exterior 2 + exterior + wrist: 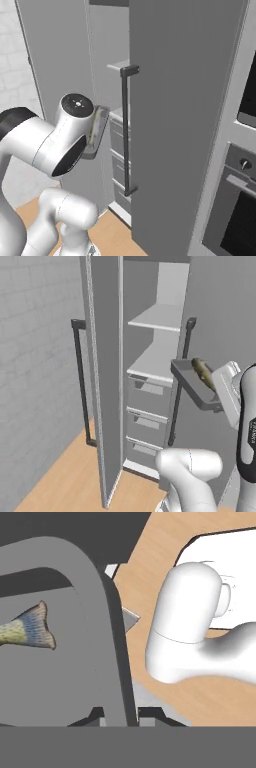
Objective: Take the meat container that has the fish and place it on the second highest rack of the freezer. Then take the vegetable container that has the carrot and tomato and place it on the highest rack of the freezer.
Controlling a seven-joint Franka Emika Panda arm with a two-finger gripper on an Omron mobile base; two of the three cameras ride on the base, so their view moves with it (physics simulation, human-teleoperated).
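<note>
Meat container (192, 385) is up in the air, tilted, in front of the open freezer (150, 371), roughly level w/ the second white shelf (155, 363) down. Its dark-grey side wall faces the left base cam. Fish (202, 372) lies inside, olive-tan body showing just over the rim. In the hand view the tail fin (35, 628) sits at the left on the tray floor, and the container's rim (107, 637) runs down the middle to the finger tips.

Gripper (121, 714) is clamped on that rim: one dark tip either side of the wall, pinched tight, so it's grasping the meat container. In the right base view the tray (97, 131) is mostly behind the white wrist; only an edge shows, so tilt there is hard to judge, prob. steep.

Freezer door (105, 381) stands swung wide to the left, edge-on to the left cam, w/ its long dark bar handle (82, 381) on the outer face. Inside: highest rack (157, 317) up top, then the second shelf, then three grey drawers (146, 418) stacked below. A second dark bar handle (180, 381) runs down the neighbouring grey panel, just behind the tray. Wood floor (70, 476) below. Black-glass oven (240, 200) at far right of the right base view.
</note>
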